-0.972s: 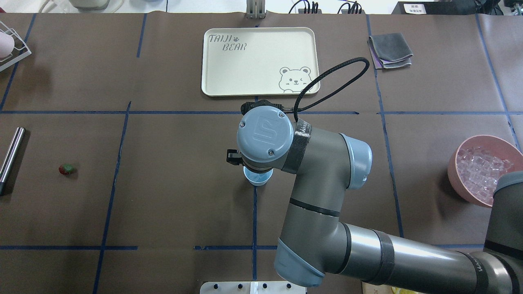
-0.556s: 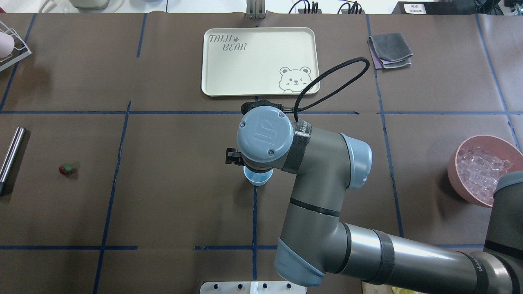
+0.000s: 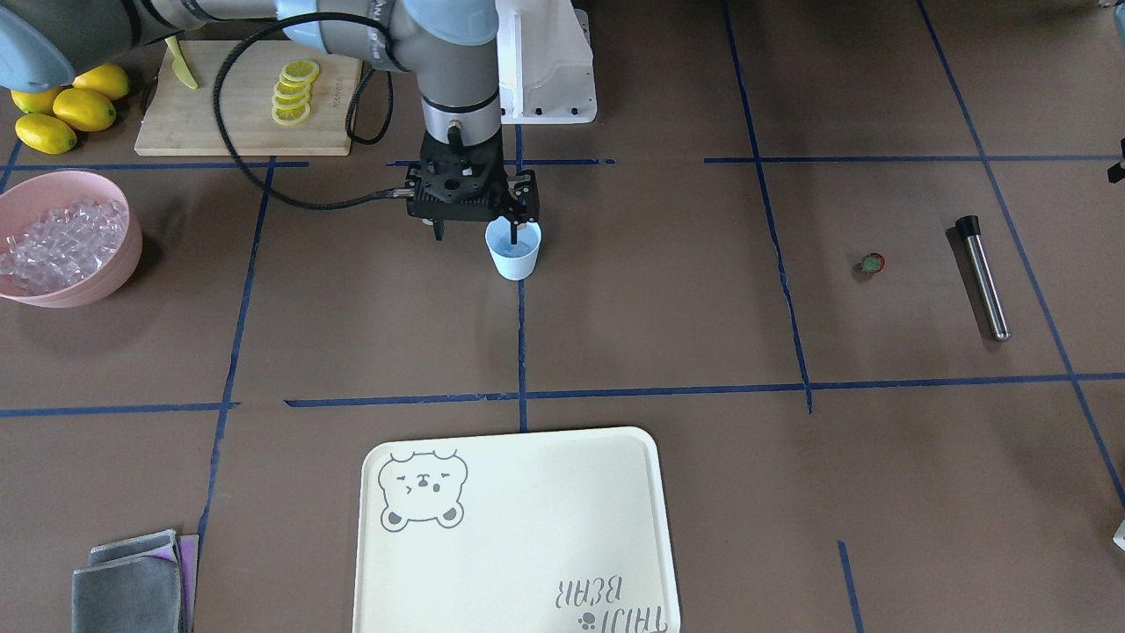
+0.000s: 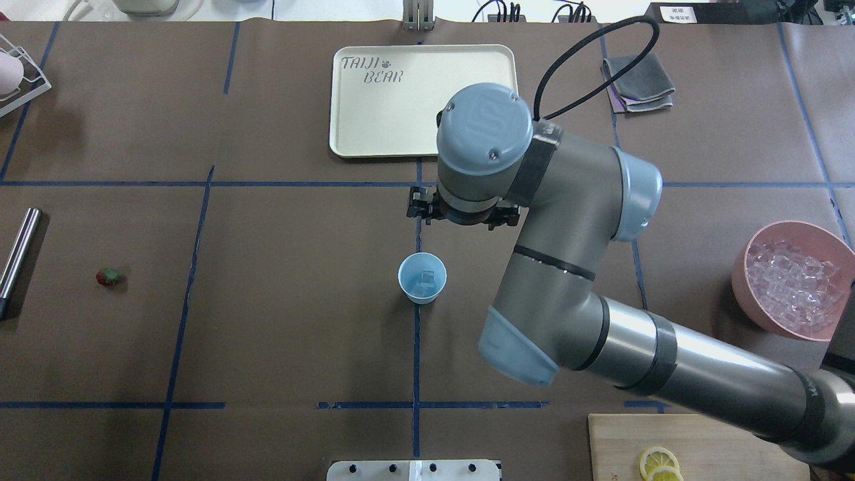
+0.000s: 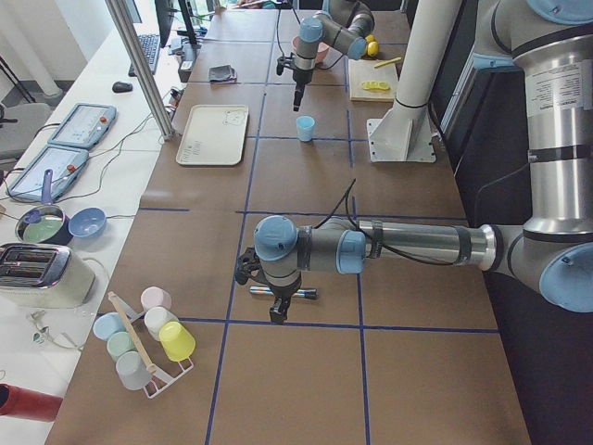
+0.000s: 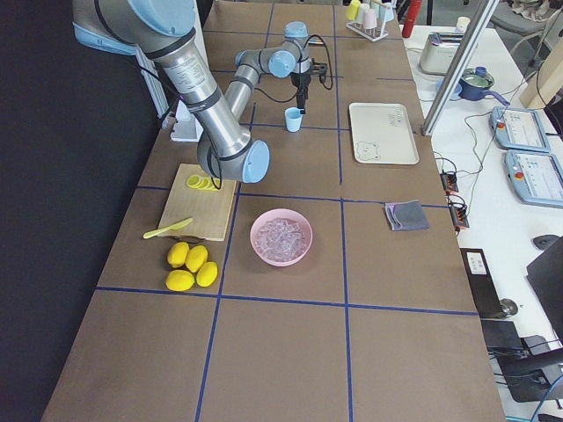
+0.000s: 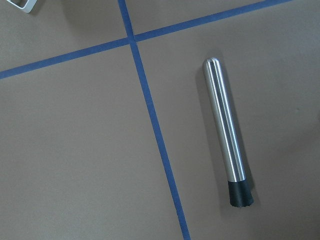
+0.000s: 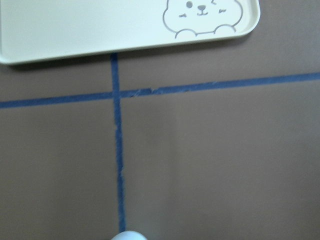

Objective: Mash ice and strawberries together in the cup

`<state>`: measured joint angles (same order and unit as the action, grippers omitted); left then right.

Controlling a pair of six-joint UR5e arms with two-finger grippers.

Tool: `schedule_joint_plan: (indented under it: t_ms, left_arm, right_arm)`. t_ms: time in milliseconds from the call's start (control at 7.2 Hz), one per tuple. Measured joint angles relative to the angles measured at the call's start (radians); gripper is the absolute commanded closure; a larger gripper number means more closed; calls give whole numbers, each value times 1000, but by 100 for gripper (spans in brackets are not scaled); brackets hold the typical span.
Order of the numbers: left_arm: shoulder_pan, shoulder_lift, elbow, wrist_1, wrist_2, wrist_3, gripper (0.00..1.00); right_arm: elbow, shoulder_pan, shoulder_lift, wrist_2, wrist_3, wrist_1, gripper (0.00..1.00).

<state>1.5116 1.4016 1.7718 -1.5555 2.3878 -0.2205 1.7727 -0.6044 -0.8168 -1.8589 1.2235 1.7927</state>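
The light blue cup [image 4: 422, 278] stands upright at the table's middle with one clear ice cube [image 4: 427, 276] inside. My right gripper [image 3: 477, 233] hangs above the cup [image 3: 514, 251], its fingers apart and empty. The cup's rim just shows at the bottom of the right wrist view [image 8: 128, 236]. The tiny red strawberry [image 4: 109, 276] lies far to the left on the mat. More ice fills the pink bowl [image 4: 741, 280] at the right. My left gripper [image 5: 275, 308] hovers over a steel muddler [image 7: 227, 135]; it is open.
The muddler [image 4: 17, 254] lies at the left edge. A cream bear tray [image 4: 374, 107] sits behind the cup and a grey cloth [image 4: 638, 81] at the back right. A cutting board with lemon slices [image 3: 294, 90] and whole lemons [image 3: 66, 110] stand near the robot's base.
My right arm has risen from the cup and shifted toward the tray. The cup is uncovered with an ice cube inside. The strawberry and muddler have not moved.
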Motion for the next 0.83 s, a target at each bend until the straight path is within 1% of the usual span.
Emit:
schedule_joint_plan:
  t_ms: [139,417,556,833]
  left_arm:
    - [0,1,0,0,-2,2,0]
    - [-1,9,1,-1,-1,7,0]
    - [-1,17,0,-4,0,7,0]
    - [-1,30,-3,-57,1,6,0]
  right_arm:
    - [24,-87,-47,-73,-91,4,0]
    - [93,-279,-216,-222,-348,6,0]
    - [109,-377,-308,-270,-523,7,0]
    - [106,-584,-507,-343,-968,5,0]
